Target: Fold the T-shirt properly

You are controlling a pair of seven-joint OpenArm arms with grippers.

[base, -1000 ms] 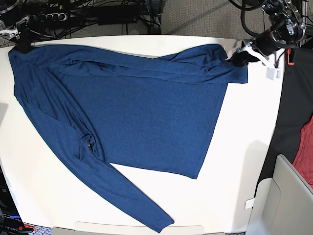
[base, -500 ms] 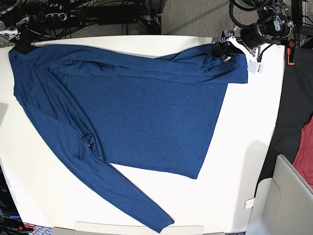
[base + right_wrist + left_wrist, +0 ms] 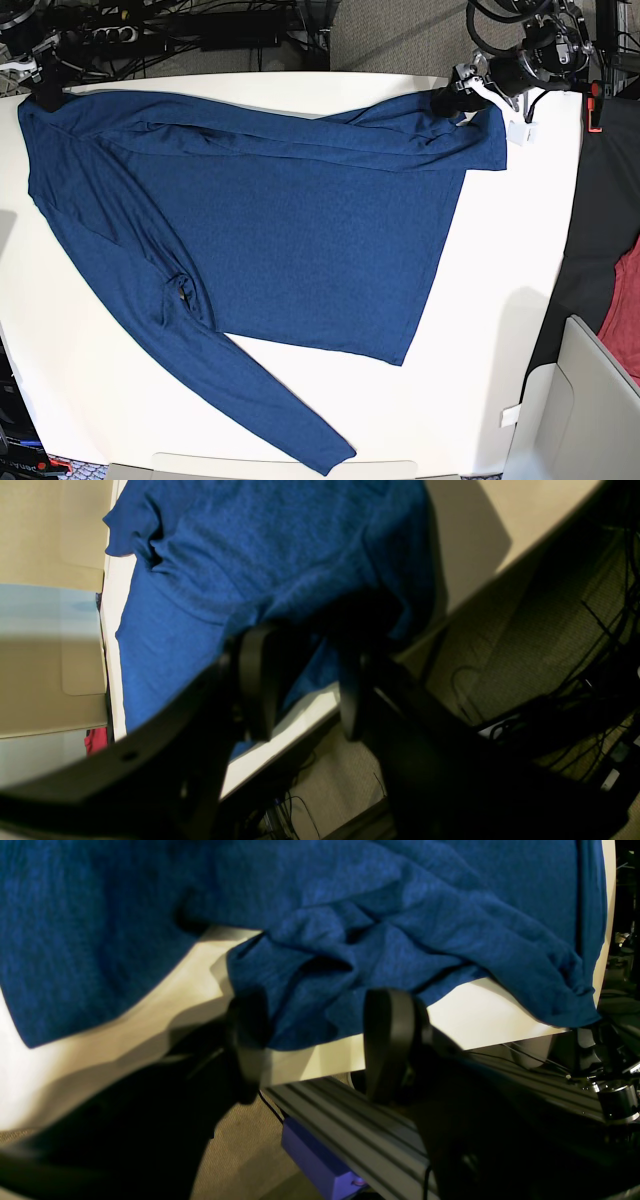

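The T-shirt (image 3: 270,230) lies spread on the white bench (image 3: 500,300), dark blue and plain. Its body covers most of the middle of the bench. One long sleeve (image 3: 230,385) runs down toward the near edge, and its end lies near that edge. Along the far edge the cloth is folded over into a long band with several creases.

At the far corner on the right side of the base view, the left pincer (image 3: 320,1040) is at the bunched corner of the T-shirt. In the left wrist view its two fingers (image 3: 390,1040) stand apart, with a fold of the blue cloth between them, just at the edge of the bench. The fingers are not pressed together on the cloth, so the pincer is open around it.

At the opposite far corner, the right pincer (image 3: 300,680) is at the other end of the T-shirt. In the right wrist view blue cloth passes between its dark fingers (image 3: 255,680), which are partly apart. I cannot tell if they really grip the cloth.

At the right side of the bench hang a black cloth (image 3: 600,230) and a red cloth (image 3: 625,310).
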